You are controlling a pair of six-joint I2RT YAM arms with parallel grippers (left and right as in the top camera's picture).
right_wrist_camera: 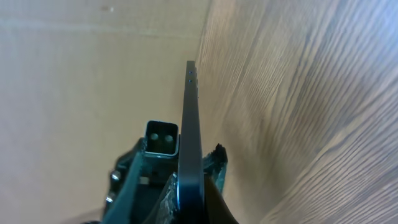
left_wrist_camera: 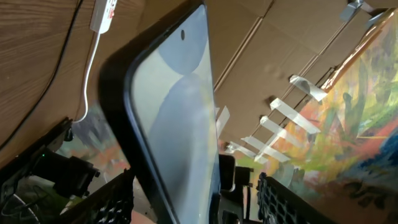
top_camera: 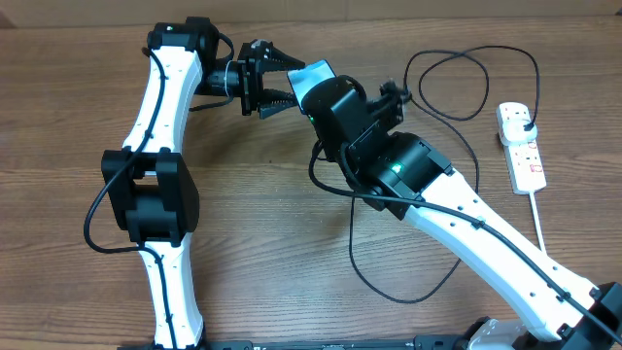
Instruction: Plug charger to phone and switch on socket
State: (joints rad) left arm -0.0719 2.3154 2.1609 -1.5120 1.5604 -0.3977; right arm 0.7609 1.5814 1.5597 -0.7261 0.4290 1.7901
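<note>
**A:** Overhead first. Where is the phone?

**B:** The phone (top_camera: 313, 75) is toward the back middle of the worktop (top_camera: 243, 253), with its light blue face showing between the two arms. The left pincer (top_camera: 292, 81) points at it from the left, jaws spread. The right arm's wrist covers the phone's other end (its pincer is hidden from above).

**A:** And the socket?

**B:** The socket (top_camera: 523, 146) lies at the far right, well apart from the phone. The charger (top_camera: 352, 243) has its white plug end on the socket's upper part. Its cable lies in loose loops on the wood, one near the socket and one beside the right arm.

**A:** Left wrist?

**B:** The phone (left_wrist_camera: 174, 118) fills the view, tilted, standing between the fingers (left_wrist_camera: 112, 199). A gap shows on the right side, so this pincer is open. The socket (left_wrist_camera: 104, 14) shows at the top left.

**A:** Right wrist?

**B:** The phone (right_wrist_camera: 191, 124) is seen edge-on, rising out of the right pincer (right_wrist_camera: 183, 168), which is closed on it and holds it off the worktop (right_wrist_camera: 311, 93).
</note>
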